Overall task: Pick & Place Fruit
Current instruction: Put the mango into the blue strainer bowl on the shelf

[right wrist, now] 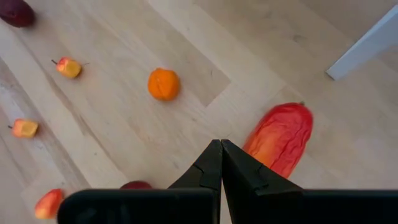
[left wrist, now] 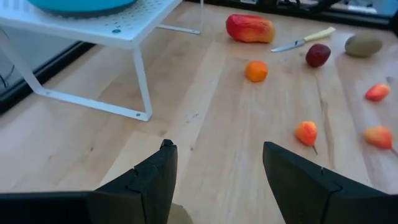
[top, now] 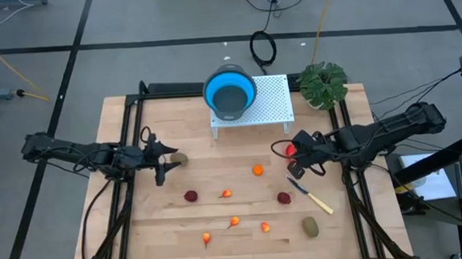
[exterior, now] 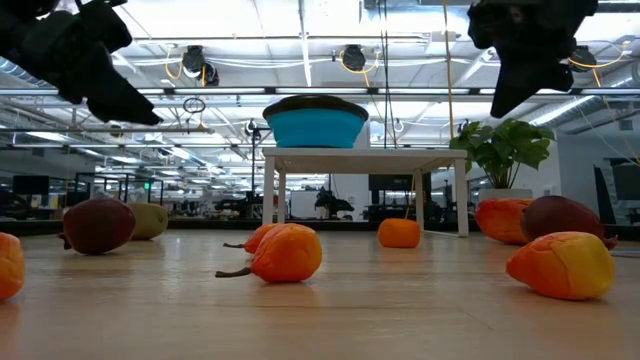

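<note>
Nearest to the low camera lies one of the small orange-red toy fruit pieces with a thin stem (exterior: 287, 253), on the wooden table (top: 141, 231).

The step in hand seems to be the reach for the first fruit. Nothing is held by either arm, and the round blue bowl with a grey rim (top: 229, 92) looks empty from above. The left gripper (left wrist: 217, 149) hovers on the left side of the table with its fingers spread wide. One brown-green oval fruit (top: 179, 157) lies just beside it. The right gripper (right wrist: 220, 144) has its fingers pressed together, pinching nothing, and it hangs just beside the elongated red-yellow fruit (right wrist: 280, 140).

The next move probably calls for the left gripper to come down so that the oval sits between the fingers, and then to close on it. The right gripper must first open before it can take the long fruit.

Counted in the high view, there are:
- one elongated red-yellow fruit
- two brown-green ovals, the second (top: 310, 226) near the front right
- two dark red balls (top: 191, 196) (top: 284, 198)
- one round orange fruit (top: 258, 170)
- four small orange-red pieces

There is also one knife with a pale yellow handle (top: 311, 195), one bowl, one white perforated stand (top: 271, 103) under the bowl, and one green plant (top: 323, 84)
</note>
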Action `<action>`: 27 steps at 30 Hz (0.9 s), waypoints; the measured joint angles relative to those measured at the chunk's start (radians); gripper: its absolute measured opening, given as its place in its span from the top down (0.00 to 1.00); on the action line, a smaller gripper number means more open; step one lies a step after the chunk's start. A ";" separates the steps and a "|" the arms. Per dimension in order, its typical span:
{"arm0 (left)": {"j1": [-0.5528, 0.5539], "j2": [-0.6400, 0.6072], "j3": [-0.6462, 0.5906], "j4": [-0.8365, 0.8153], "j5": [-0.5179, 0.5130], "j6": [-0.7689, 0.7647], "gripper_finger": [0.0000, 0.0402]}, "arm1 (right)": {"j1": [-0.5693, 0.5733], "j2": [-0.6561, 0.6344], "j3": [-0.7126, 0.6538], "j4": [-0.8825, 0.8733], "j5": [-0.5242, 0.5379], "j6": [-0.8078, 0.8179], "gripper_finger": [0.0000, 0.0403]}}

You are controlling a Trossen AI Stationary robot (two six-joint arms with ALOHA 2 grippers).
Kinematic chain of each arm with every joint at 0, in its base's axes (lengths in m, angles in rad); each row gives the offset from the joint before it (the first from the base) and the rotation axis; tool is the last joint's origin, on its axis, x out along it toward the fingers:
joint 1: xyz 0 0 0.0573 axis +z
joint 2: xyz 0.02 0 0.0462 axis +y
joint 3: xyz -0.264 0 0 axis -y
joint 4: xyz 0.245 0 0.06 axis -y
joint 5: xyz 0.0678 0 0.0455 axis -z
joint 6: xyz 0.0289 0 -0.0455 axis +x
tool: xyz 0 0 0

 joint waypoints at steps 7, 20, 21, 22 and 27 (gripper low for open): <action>0.000 0.000 0.000 0.000 0.001 0.087 0.42 | -0.012 0.000 0.000 0.001 -0.002 0.000 1.00; 0.000 0.000 0.000 0.000 0.000 0.115 0.77 | -0.012 0.000 0.000 -0.002 -0.002 0.030 0.73; 0.000 0.000 0.000 0.000 0.000 0.115 0.79 | -0.012 0.000 0.000 -0.004 -0.002 0.030 0.70; 0.000 0.000 0.000 0.000 0.000 0.115 0.82 | -0.012 0.000 0.000 -0.008 -0.002 0.030 0.67; 0.000 0.000 0.000 0.000 0.000 0.115 0.93 | -0.013 -0.001 -0.014 -0.023 -0.001 0.030 0.54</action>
